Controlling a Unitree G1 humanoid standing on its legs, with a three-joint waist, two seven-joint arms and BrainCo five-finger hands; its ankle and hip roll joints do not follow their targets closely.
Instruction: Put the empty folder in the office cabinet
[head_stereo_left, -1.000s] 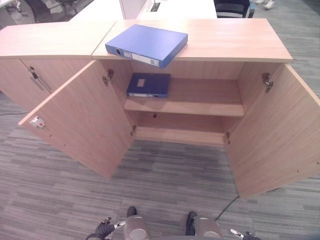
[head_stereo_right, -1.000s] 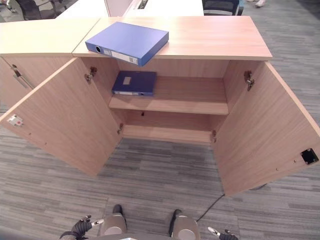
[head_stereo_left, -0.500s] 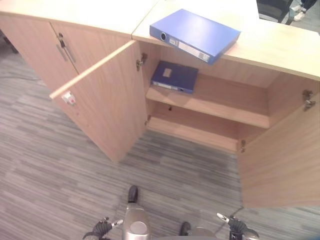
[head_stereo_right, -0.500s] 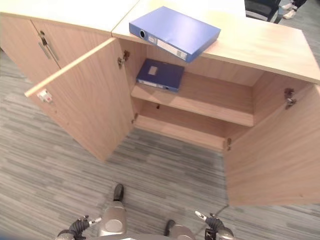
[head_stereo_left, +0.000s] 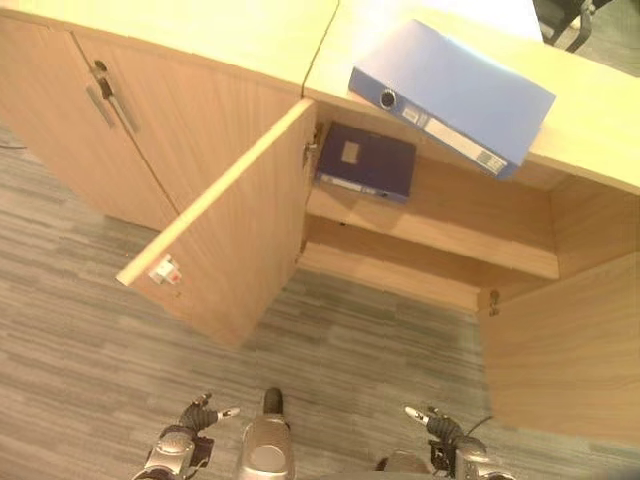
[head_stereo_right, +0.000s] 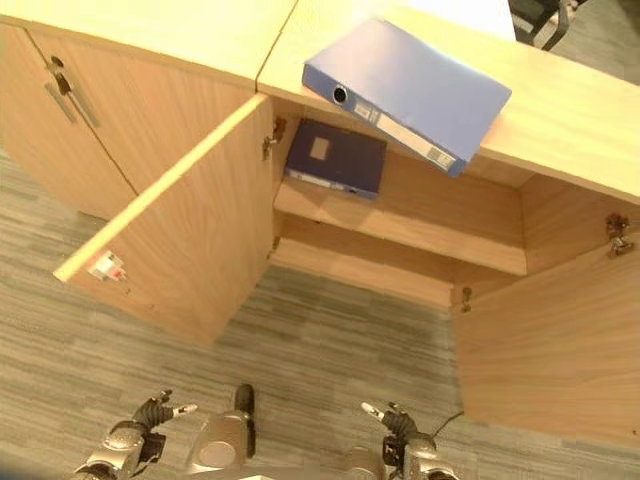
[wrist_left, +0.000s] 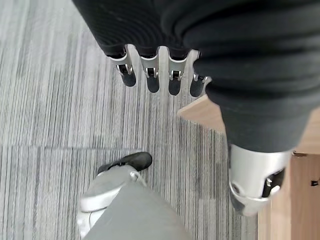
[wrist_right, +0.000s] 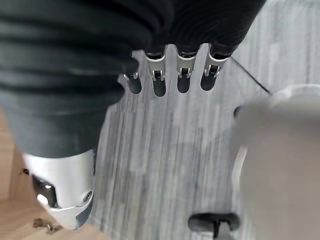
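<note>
Folder (head_stereo_left: 455, 95), the blue one, lies flat on the cabinet (head_stereo_left: 590, 110) top, its labelled spine facing the front and one corner jutting out past the front edge, above the open compartment. Neither hand touches it.

Both cabinet doors stand open. The left door (head_stereo_left: 235, 245) swings out toward the robot, a small white catch near its outer corner; the right door (head_stereo_left: 560, 350) hangs open at the other side. Inside, a shelf (head_stereo_left: 450, 220) splits the compartment into an upper and a lower space. A second, darker blue folder (head_stereo_left: 368, 162) lies flat on the shelf at its left end, close to the left door's hinge. The rest of the shelf is bare wood, as is the bottom board below it.

To the left stands a neighbouring cabinet (head_stereo_left: 150, 100) with closed doors and metal bar handles, its top flush with the first one's.

The left hand (head_stereo_left: 190, 425) hangs low at the bottom of the eye views, over the grey striped carpet (head_stereo_left: 90, 340) and well apart from the cabinet. In its wrist view the fingers (wrist_left: 150, 80) hang straight and relaxed, holding nothing. The right hand (head_stereo_left: 445, 432) hangs likewise low on the other side; its fingers (wrist_right: 182, 80) are also loose and straight, with nothing between them and the thumb.
</note>
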